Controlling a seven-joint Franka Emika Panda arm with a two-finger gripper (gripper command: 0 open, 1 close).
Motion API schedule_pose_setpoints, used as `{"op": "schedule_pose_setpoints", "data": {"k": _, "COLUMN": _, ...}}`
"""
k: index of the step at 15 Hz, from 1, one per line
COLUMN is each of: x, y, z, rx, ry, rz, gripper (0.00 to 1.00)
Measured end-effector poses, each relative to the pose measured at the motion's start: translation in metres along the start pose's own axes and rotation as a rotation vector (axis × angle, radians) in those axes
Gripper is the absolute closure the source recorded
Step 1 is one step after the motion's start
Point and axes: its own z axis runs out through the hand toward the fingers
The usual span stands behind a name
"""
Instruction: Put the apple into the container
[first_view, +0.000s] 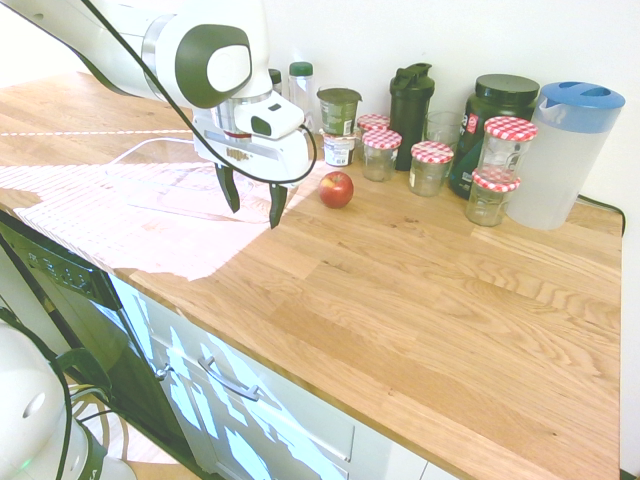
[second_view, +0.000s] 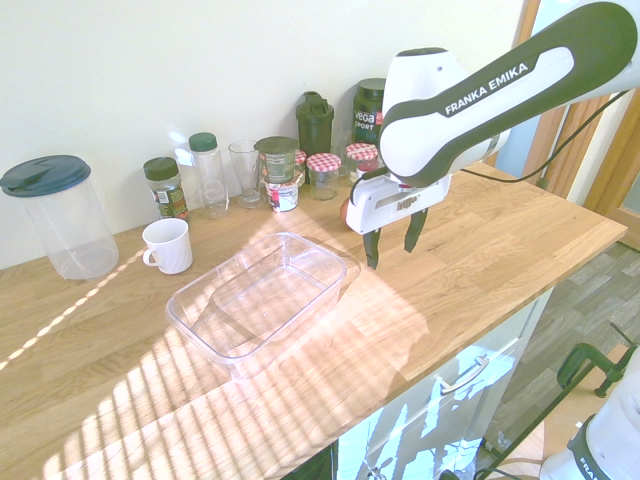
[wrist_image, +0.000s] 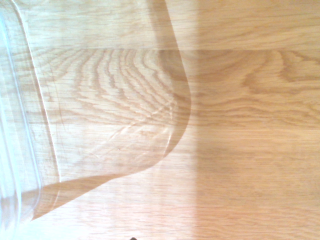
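Again, no: roughly, jaws (first_view: 254, 207) apart btwn container (second_view: 257, 300) & apple (first_view: 336, 190), jars (first_view: 431, 168) just behind apple.Basically, jaws (first_view: 254, 207) apart btwn container (second_view: 257, 300) & apple (first_view: 336, 190); jars (first_view: 431, 168) w/ checked lids near apple.

Bench (first_view: 400, 320): wood, sunlit patch at one end.
Blue-lidded pitcher (first_view: 567, 150): translucent, upright, beside the checked-lid jars (first_view: 430, 168).
Dark shaker (first_view: 409, 115): upright, behind the jars.
Black tub (first_view: 495, 130): also behind them.
White mug (second_view: 168, 246): upright, near the brown-filled jar (second_view: 166, 189).
Dark-lidded pitcher (second_view: 66, 220): far side, by the wall (second_view: 200, 70).
Cabinet (first_view: 320, 430): under bench, metal handle (first_view: 228, 381).
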Motion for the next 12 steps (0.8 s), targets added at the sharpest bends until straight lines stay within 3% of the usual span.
{"op": "schedule_pose_setpoints", "data": {"k": 4, "x": 0.008, "y": -0.004, "z": -0.01, "rx": 0.014, "ry": 0.017, "rz": -0.015, "gripper": 0.0}}
{"op": "schedule_pose_setpoints", "data": {"k": 8, "x": 0.055, "y": -0.013, "z": -0.046, "rx": 0.014, "ry": 0.048, "rz": 0.028, "gripper": 0.0}}
{"op": "schedule_pose_setpoints", "data": {"k": 12, "x": 0.109, "y": -0.042, "z": -0.026, "rx": -0.058, "ry": 0.041, "rz": 0.015, "gripper": 0.0}}
